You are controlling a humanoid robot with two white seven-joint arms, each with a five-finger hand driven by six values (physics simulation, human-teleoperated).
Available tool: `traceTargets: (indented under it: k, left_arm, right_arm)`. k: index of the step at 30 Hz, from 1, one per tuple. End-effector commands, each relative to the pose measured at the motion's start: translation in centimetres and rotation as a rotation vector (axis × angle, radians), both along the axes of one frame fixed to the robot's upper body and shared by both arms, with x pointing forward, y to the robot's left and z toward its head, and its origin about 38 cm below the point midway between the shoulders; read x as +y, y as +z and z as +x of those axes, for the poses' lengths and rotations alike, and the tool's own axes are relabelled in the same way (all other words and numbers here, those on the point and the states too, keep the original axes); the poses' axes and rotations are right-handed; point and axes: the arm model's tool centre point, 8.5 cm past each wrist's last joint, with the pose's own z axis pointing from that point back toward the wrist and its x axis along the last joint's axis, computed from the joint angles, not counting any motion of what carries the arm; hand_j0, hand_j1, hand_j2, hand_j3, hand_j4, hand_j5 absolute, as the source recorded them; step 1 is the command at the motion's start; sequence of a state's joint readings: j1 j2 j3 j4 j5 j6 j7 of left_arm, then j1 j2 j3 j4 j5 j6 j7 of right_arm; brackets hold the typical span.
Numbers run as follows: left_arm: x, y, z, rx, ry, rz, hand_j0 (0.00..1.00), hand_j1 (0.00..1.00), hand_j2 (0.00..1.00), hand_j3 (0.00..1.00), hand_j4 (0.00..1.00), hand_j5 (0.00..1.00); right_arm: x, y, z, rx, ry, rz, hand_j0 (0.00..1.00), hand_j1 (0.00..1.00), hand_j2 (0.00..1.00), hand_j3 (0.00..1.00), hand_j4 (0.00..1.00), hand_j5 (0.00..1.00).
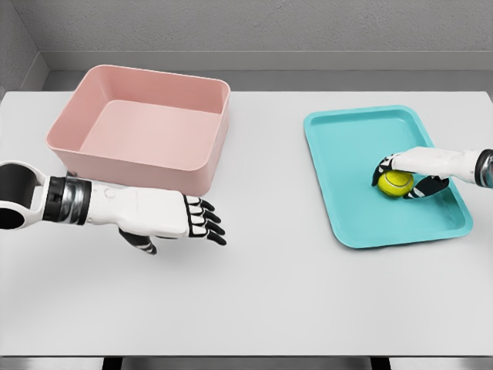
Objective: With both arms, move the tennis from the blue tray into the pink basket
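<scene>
A bare simulated test space, like a lab bench: a plain white table (254,293) stands against blank grey walls (262,27), all rendered smooth and featureless.

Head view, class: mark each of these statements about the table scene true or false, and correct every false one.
1. The tennis ball lies in the pink basket. False: it is on the blue tray.
2. The right hand is curled around the ball. True.
3. The left hand holds the basket's rim. False: it is open, in front of the basket, holding nothing.
4. The basket is left of the tray in the picture. True.
5. The tray holds two balls. False: only one is there.
</scene>
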State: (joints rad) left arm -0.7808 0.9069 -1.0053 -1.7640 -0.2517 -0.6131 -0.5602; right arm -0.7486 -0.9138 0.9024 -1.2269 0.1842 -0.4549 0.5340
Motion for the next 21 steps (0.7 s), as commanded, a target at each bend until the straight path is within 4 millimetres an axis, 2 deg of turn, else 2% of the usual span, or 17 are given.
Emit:
traceTargets:
  k: [1,14,18,21]
  left_arm:
    - [0.0,0.0,0.0,0.003,0.003,-0.004,1.0,1.0,1.0,1.0,1.0,1.0]
    - [0.1,0.1,0.0,0.001,0.005,-0.003,1.0,1.0,1.0,1.0,1.0,1.0]
    - [0.1,0.0,0.0,0.002,0.005,-0.003,1.0,1.0,1.0,1.0,1.0,1.0]
    - [0.0,0.1,0.0,0.001,0.004,-0.005,1.0,1.0,1.0,1.0,1.0,1.0]
  right_arm:
    - [0.0,0.0,0.0,0.002,0.001,0.002,0.56,0.56,0.56,0.56,0.56,0.56]
    - [0.1,1.2,0.3,-0.025,0.009,0.005,0.52,0.52,0.52,0.52,0.52,0.52]
    - [0.8,2.5,0.4,-0.052,0.057,0.01,0.51,0.51,0.51,0.51,0.51,0.51]
    - [2.1,3.8,0.3,-0.081,0.101,0.016,0.51,0.51,0.51,0.51,0.51,0.51]
